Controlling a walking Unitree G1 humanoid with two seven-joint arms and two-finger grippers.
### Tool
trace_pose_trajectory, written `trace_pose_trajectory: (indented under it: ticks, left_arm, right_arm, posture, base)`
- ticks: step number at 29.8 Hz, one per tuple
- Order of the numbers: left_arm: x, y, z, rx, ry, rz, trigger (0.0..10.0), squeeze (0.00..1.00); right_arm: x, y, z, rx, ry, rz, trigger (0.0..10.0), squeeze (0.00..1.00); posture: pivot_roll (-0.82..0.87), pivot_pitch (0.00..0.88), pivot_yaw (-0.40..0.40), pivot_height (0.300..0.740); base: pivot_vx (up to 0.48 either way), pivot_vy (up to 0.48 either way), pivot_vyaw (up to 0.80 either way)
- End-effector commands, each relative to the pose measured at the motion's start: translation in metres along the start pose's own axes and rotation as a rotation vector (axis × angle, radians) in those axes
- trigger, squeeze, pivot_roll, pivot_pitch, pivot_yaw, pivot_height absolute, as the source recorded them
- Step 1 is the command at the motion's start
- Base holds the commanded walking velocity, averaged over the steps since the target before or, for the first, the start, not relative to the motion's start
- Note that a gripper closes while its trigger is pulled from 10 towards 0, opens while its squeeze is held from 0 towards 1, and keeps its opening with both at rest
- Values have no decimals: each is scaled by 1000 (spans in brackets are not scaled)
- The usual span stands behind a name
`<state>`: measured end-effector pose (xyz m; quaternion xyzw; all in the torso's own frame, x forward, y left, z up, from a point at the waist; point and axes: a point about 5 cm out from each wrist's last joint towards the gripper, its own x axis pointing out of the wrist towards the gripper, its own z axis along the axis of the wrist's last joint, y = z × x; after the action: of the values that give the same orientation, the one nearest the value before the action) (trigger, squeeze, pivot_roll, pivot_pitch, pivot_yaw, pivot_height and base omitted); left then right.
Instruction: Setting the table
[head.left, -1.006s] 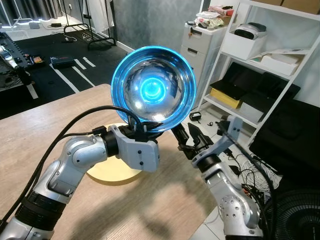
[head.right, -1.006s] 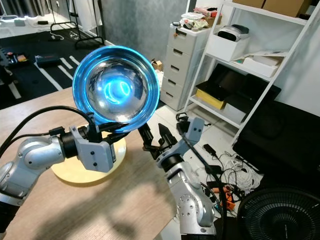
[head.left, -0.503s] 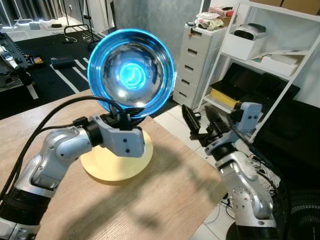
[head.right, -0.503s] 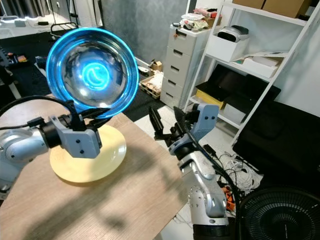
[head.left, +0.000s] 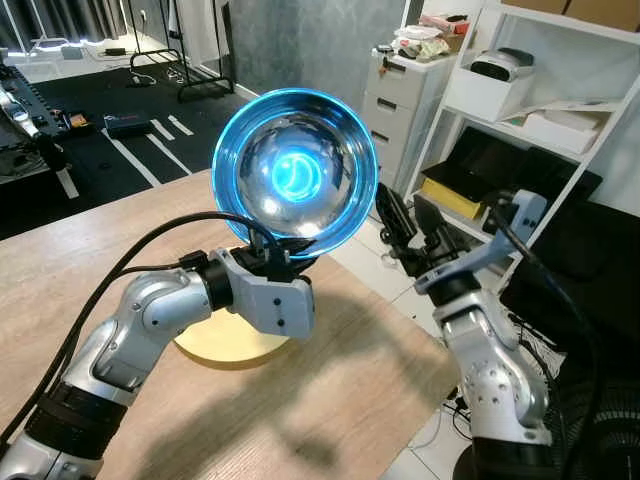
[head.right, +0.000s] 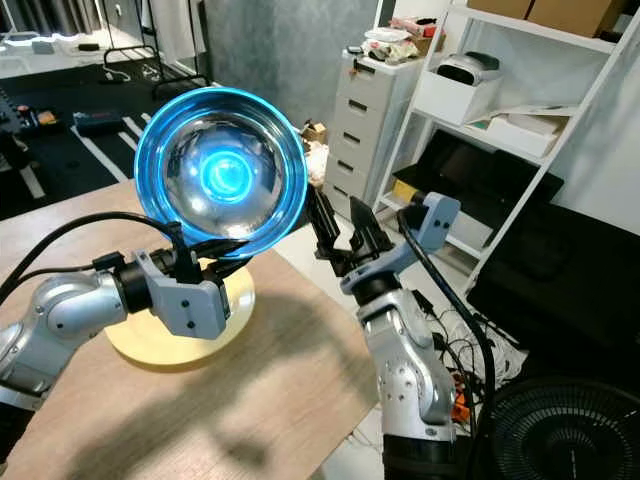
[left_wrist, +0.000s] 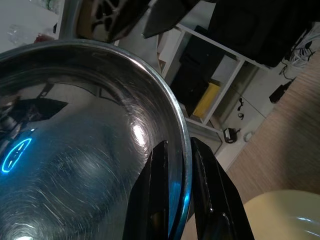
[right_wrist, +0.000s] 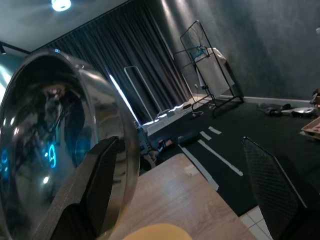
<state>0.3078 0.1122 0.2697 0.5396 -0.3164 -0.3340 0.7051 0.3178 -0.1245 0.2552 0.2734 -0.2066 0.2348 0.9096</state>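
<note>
Pinching the steel bowl (head.left: 295, 172) by its rim, the left gripper (left_wrist: 172, 200) held it above the yellow plate (head.left: 232, 342); the right gripper (head.left: 412, 222) hovered spread, empty. Bowl not yet set down.

A white drawer cabinet (head.left: 395, 95) stands beyond the table's far edge. To its right, white shelving (head.left: 560, 130) holds a printer (head.left: 497, 62) and a yellow box (head.left: 448, 197).

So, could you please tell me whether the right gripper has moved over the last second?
Yes. The right gripper has risen from beneath the metal bowl to beside its rim, judged against the white drawer cabinet behind.
</note>
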Motion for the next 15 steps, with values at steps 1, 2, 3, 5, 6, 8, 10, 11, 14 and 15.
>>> trace_pose_trajectory:
  ticks: [1, 2, 3, 5, 6, 8, 10, 11, 14, 15]
  left_arm:
    - [-1, 3, 1, 29, -10, -3, 10000, 0]
    - [-1, 3, 1, 29, -10, -3, 10000, 0]
    - [-3, 5, -2, 26, 2, -1, 10000, 0]
    - [-5, 5, -4, 23, 10, 1, 10000, 0]
    - [-6, 4, -4, 18, 7, -11, 10000, 0]
    - [-6, 3, -3, 14, 2, -16, 10000, 0]
    - [-5, 1, -1, 10, -8, -25, 10000, 0]
    - [-3, -2, 1, 7, -16, -34, 10000, 0]
    - [0, -6, 5, -8, -42, -52, 10000, 0]
    - [1, -7, 8, -9, -59, -64, 10000, 0]
  right_arm:
    - [0, 7, 3, 7, -7, 45, 10000, 0]
    - [0, 7, 3, 7, -7, 45, 10000, 0]
    - [-1, 5, 7, 0, -18, 37, 10000, 0]
    - [-2, 3, 9, -4, -24, 33, 10000, 0]
    - [-1, 4, 12, -13, -27, 51, 10000, 0]
    - [0, 5, 13, -13, -26, 59, 10000, 0]
    - [1, 7, 12, -11, -21, 73, 10000, 0]
    - [2, 10, 10, -8, -16, 86, 10000, 0]
    - [3, 15, 8, 2, -11, 120, 10000, 0]
    - [3, 19, 7, 5, -4, 141, 10000, 0]
  posture:
    - [155, 62, 28, 740]
    - [155, 62, 28, 740]
    - [153, 63, 31, 740]
    - [153, 63, 31, 740]
    - [157, 62, 30, 740]
    - [157, 62, 30, 740]
    - [158, 60, 29, 740]
    - [158, 60, 29, 740]
    - [159, 60, 29, 740]
    - [157, 61, 30, 740]
  base:
    - [0, 0, 0]
    - [0, 0, 0]
    - [0, 0, 0]
    - [0, 0, 0]
    - [0, 0, 0]
    - [0, 0, 0]
    - [0, 0, 0]
    - [0, 0, 0]
    - [0, 0, 0]
    - [0, 0, 0]
